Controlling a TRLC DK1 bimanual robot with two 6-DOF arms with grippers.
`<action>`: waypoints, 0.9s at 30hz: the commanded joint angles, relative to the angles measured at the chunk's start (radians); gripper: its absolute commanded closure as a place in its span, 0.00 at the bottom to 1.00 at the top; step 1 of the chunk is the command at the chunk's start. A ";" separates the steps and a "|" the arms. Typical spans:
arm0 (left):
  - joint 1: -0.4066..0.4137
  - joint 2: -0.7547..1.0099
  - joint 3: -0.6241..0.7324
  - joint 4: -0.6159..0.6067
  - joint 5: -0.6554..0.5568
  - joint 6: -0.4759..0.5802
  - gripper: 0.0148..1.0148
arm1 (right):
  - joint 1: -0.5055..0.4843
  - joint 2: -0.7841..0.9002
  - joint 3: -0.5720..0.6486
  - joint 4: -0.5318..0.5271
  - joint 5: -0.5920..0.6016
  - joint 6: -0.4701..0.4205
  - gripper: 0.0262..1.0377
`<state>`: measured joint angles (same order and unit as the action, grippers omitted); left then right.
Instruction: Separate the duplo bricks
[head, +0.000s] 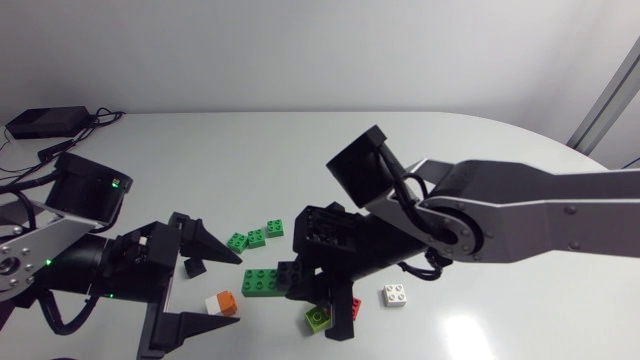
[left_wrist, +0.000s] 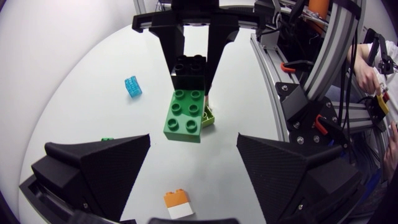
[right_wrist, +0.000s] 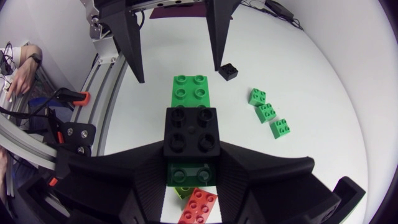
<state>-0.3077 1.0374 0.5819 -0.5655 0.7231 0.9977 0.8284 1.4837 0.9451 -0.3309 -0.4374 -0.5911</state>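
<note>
- Our right gripper (right_wrist: 191, 155) is clamping a black 2x2 brick (right_wrist: 191, 132) from both sides, over the middle of the white table (head: 300, 150).
- That black brick is sitting on one end of a longer green brick (right_wrist: 191, 90).
- Our left gripper (left_wrist: 193, 140) is gaping wide, holding nothing, and facing the green brick's free end without touching it.
- A lime brick (left_wrist: 210, 117) and a red brick (right_wrist: 198, 208) are lying under the right gripper.
- An orange-and-white brick (left_wrist: 177, 204) is lying on the table below the left fingers.
- Three small green bricks (right_wrist: 267, 112) are lying farther back.
</note>
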 joint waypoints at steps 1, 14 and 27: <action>-0.025 -0.007 0.027 -0.004 0.009 -0.024 0.06 | 0.025 0.021 0.029 -0.007 0.003 0.022 0.82; -0.056 0.047 0.021 0.076 0.009 -0.065 0.52 | 0.080 0.033 0.044 -0.003 0.012 0.051 0.82; -0.060 0.056 0.009 0.087 0.007 -0.067 0.68 | 0.077 0.024 0.050 0.001 0.017 0.065 0.52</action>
<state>-0.3698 1.0775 0.5819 -0.4938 0.7307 0.9447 0.8978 1.4979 0.9737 -0.3305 -0.4145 -0.5587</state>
